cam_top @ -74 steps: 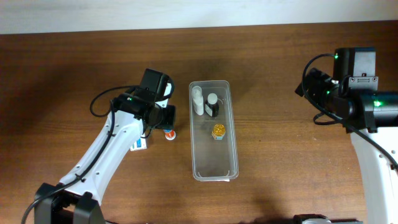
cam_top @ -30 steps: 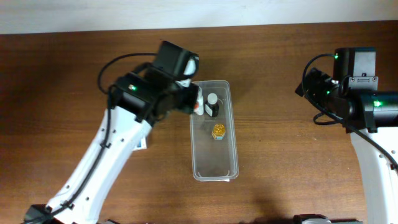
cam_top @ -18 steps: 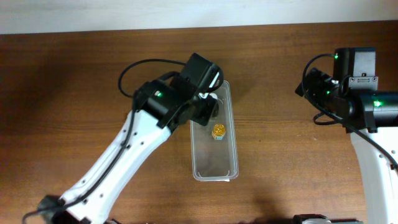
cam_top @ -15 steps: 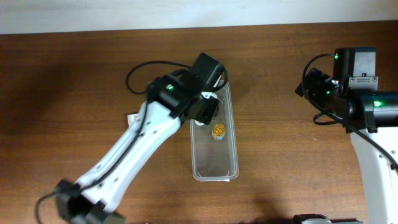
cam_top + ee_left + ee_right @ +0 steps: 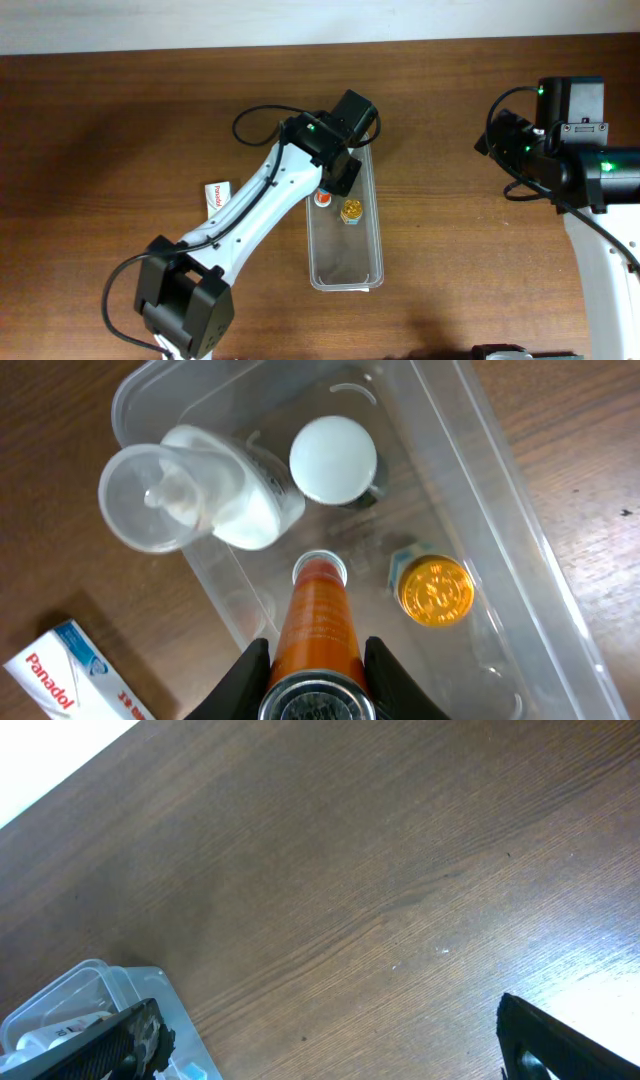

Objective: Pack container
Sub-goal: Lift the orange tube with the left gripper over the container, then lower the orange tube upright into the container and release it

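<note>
Swings in from the tabletop with an orange tube (image 5: 320,610) clamped in the left gripper (image 5: 318,665), nose-down over the container (image 5: 500,490) just below (gold-capped jar (image 5: 432,590) ahead); leaves right gripper (image 5: 330,1055) splayed, idle. Needs only release, seemingly.

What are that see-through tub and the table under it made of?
The container looks like clear, glossy plastic: see-through walls with bright glints. The table seems to be brown wood or wood-look laminate, judging by its grain lines.
</note>
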Controlling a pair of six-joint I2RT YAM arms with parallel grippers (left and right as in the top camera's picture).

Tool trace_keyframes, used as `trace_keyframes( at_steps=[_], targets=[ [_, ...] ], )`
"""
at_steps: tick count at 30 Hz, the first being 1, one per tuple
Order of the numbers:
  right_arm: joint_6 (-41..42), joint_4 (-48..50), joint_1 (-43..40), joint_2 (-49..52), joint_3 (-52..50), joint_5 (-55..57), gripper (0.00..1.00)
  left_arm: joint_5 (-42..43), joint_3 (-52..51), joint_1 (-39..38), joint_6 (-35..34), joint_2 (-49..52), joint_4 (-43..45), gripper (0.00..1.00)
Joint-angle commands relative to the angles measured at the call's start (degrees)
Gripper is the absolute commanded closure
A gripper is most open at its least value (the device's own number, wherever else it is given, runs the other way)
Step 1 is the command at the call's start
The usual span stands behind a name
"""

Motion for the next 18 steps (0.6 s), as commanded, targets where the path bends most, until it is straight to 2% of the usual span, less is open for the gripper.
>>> trace_keyframes(
  at_steps=[1,15,16,18],
  targets=[
    [0.09,-0.04,-0.39,0.09,0.61,-0.13,0.02,-1.18,1.05,-0.07,0.26,1.16,0.90,1.00],
    [0.09,-0.04,-0.39,0.11,0.61,-0.13,0.02,-1.20,1.05,0.72,0.24,4.07,6.01,1.00],
    [0.09,-0.04,-0.39,0.11,0.61,-0.13,0.02,-1.20,1.05,0.76,0.24,4.07,6.01,0.99],
    [0.09,-0.04,-0.39,0.11,0.61,-0.13,0.02,-1.20,1.05,0.76,0.24,4.07,5.99,0.89]
  ],
)
